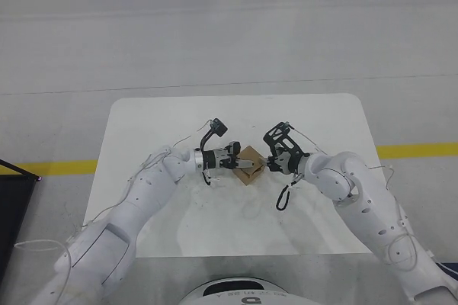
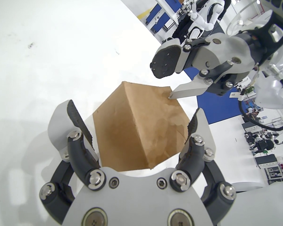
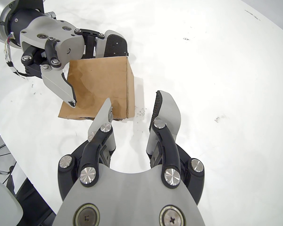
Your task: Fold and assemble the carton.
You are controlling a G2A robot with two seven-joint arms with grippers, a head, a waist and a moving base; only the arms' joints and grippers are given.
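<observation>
between the left hand [image 2: 134,111] and right hand [image 3: 132,97] stands the carton [image 1: 248,165].

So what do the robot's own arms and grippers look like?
The left arm and right arm have smooth, rounded white shells, with thin cables looping off them and black brackets at the wrists. The left gripper and right gripper match: a silver-grey body, black linkages with shiny round bolts, and two pale grey fingers faced with black textured pads.

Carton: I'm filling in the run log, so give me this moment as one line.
carton: standing on table | left claw: open, straddling carton | right claw: open, one fingertip at carton corner
</observation>
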